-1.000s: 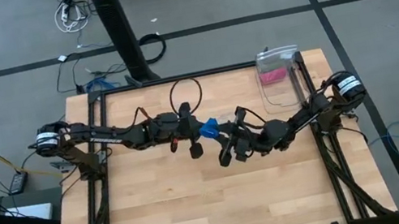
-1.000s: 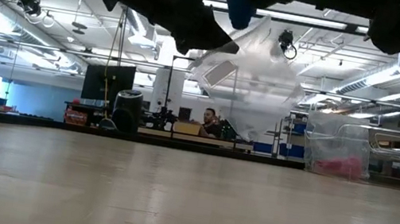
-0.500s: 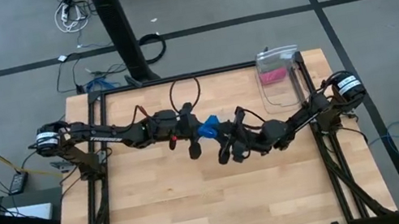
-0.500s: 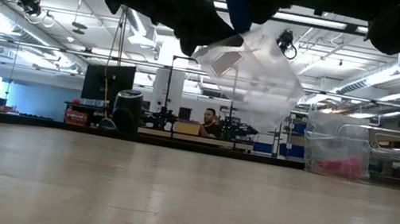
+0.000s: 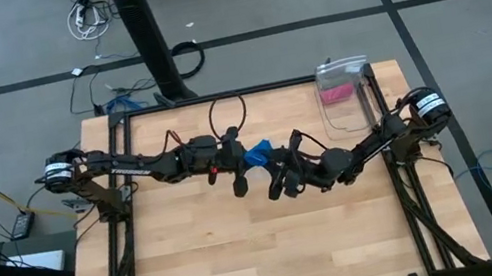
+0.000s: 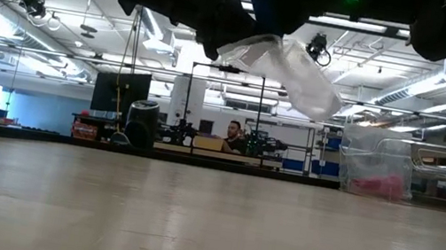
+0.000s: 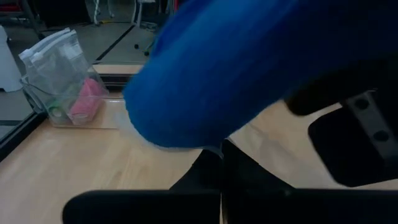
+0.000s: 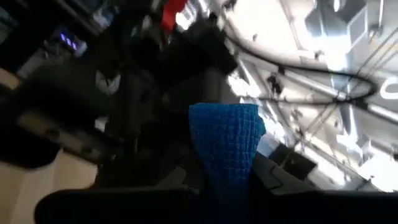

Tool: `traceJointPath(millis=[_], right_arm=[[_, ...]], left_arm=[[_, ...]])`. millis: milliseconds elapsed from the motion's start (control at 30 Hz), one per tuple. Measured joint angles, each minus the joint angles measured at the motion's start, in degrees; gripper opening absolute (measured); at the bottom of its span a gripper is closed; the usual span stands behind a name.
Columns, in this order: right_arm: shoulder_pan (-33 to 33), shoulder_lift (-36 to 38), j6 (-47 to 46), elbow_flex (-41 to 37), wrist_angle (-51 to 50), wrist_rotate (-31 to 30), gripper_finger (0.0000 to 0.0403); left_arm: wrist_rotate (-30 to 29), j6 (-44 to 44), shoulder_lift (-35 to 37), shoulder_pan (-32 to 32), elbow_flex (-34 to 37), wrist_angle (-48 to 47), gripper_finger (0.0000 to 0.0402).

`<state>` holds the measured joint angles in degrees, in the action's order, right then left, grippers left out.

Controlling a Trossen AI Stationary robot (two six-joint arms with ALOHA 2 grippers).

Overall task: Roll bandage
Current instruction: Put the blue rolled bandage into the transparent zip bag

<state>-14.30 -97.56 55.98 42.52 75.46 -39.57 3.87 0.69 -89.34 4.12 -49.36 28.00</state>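
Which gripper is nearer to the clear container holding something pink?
Right. The right gripper is mid-table, on the clear container's side; the left gripper is just beyond, with the bandage between them.

I find no readable text, label, brand, number or sign in any view; any markings on the arms are too small to make out.

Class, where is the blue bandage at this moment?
In the high view, the bandage is near the table's middle, above the tabletop between the left tool and the right tool.
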Motion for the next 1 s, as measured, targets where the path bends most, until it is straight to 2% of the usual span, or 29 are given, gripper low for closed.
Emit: traceJointPath(millis=[400, 600, 667, 867, 1000], right_arm=[[-1.84, 0.0, -2.47, 0.0, -3.62, -3.39, 0.0048], [-1.36, 0.0, -10.38, 0.0, -7.82, -7.68, 0.005], [-1.32, 0.0, -11.99, 0.0, -8.29, -8.22, 0.0076], [-1.36, 0.0, -15.23, 0.01, -8.33, -11.64, 0.0203], [-2.14, 0.0, -15.26, 0.3, -7.1, -13.7, 0.026]], left_arm=[[-0.16, -1.55, 0.17, 0.0, 0.0, -3.17, 0.0], [-0.85, -1.85, 0.17, -0.07, 0.0, -3.97, 0.0], [-1.02, -1.88, 0.17, -0.07, 0.0, -4.18, 0.0], [-1.0, -1.9, 0.17, -0.09, 0.0, -3.95, 0.0], [-0.99, -1.9, 0.17, -0.09, -0.02, -4.29, 0.0]])
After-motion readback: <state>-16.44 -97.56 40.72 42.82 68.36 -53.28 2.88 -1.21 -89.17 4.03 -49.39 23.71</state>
